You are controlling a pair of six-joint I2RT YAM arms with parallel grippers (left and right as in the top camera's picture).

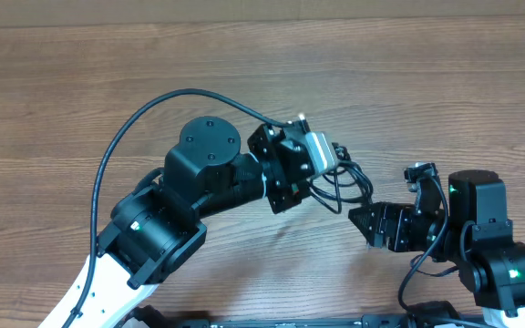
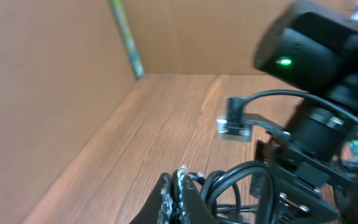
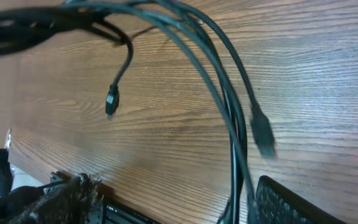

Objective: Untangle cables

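Wood-grain table top, closed in by plain brown panels

A brown laminate table top (image 1: 244, 55) with fine wood grain is seen across almost the whole overhead view, and a pale beige band (image 1: 354, 7) is shown along its far edge. In the left wrist view two flat, matt brown panels resembling cardboard are seen standing on the table: a side panel (image 2: 42, 81) at the left and a back panel (image 2: 197, 37), joined at a corner. A narrow strip of greenish-yellow tape (image 2: 127, 40) is laid along that corner seam, down to the table surface. In the right wrist view the grain is shown close up, with the table's edge at the lower left.
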